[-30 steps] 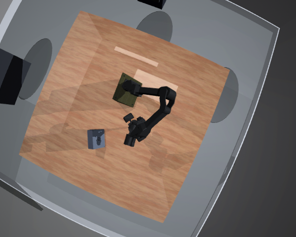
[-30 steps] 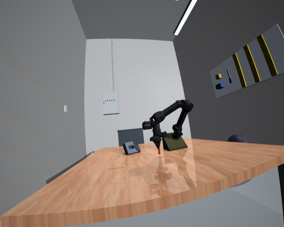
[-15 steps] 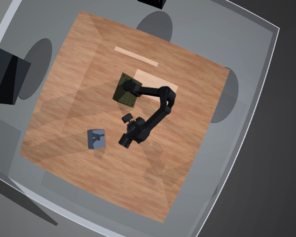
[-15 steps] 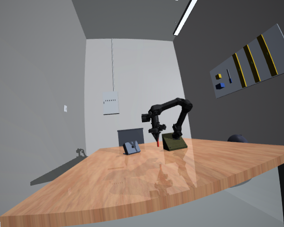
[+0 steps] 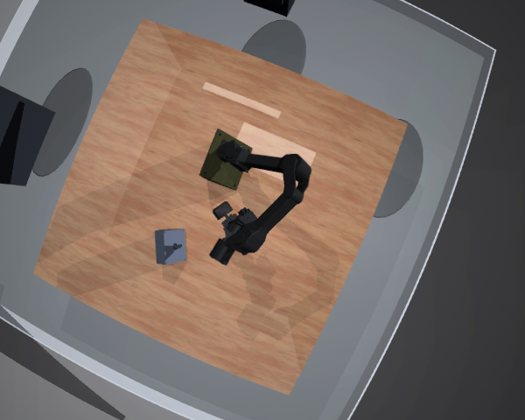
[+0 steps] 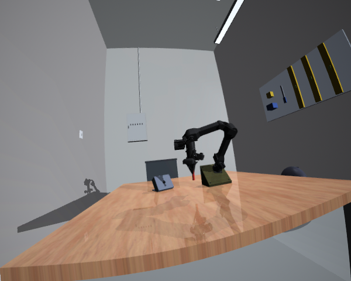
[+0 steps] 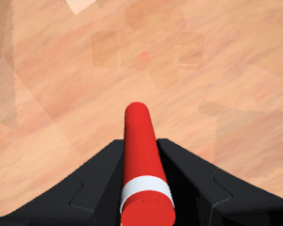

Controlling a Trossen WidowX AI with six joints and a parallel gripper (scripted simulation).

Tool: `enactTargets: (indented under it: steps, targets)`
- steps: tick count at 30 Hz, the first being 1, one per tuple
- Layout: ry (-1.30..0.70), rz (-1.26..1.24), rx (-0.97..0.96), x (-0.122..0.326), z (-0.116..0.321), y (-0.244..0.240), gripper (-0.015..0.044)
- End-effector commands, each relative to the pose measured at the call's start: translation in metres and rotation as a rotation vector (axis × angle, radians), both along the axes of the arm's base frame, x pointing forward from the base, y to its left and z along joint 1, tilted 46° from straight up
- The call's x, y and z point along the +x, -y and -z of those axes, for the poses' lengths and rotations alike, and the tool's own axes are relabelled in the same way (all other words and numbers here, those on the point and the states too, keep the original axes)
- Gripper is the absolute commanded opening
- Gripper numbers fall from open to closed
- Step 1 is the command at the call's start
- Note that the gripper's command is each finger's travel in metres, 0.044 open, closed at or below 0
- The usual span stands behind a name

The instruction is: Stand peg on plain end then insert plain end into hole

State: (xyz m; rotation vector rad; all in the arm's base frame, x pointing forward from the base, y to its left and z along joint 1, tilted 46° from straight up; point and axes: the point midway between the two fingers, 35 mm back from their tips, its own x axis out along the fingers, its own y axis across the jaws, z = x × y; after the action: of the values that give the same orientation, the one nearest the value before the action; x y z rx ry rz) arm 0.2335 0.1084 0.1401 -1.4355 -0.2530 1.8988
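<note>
The red peg (image 6: 193,176) (image 7: 141,155) is held upright or nearly so, its plain end down and its white band near the upper end. A gap in the exterior view shows it above the table. My gripper (image 6: 192,171) (image 7: 141,150) is shut on the peg, with one black finger on each side below the band. The small blue-grey sloped panel (image 5: 176,259) (image 6: 167,186) stands left of the gripper in the top and exterior views. Dark marks lie on its face; the hole and a shadow are hard to tell apart there. In the top view the arm hides the peg.
The arm base stands on a dark green sloped block (image 5: 223,173) (image 6: 215,179), to the right of the panel in the exterior view. Arm shadows and reflections fall on the wooden table (image 5: 163,316) (image 6: 124,239).
</note>
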Motion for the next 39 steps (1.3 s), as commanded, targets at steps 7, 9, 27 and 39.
enactTargets:
  steps: [7, 9, 27, 39]
  targets:
    - [0.032, -0.019, -0.104, 0.009, 0.015, 0.004, 0.0000]
    - [0.041, -0.022, -0.124, 0.011, 0.017, 0.005, 0.0000]
    - [0.126, -0.037, -0.296, 0.031, 0.036, 0.012, 0.0000]
    - [0.190, -0.035, -0.406, 0.046, 0.045, 0.017, 0.0000]
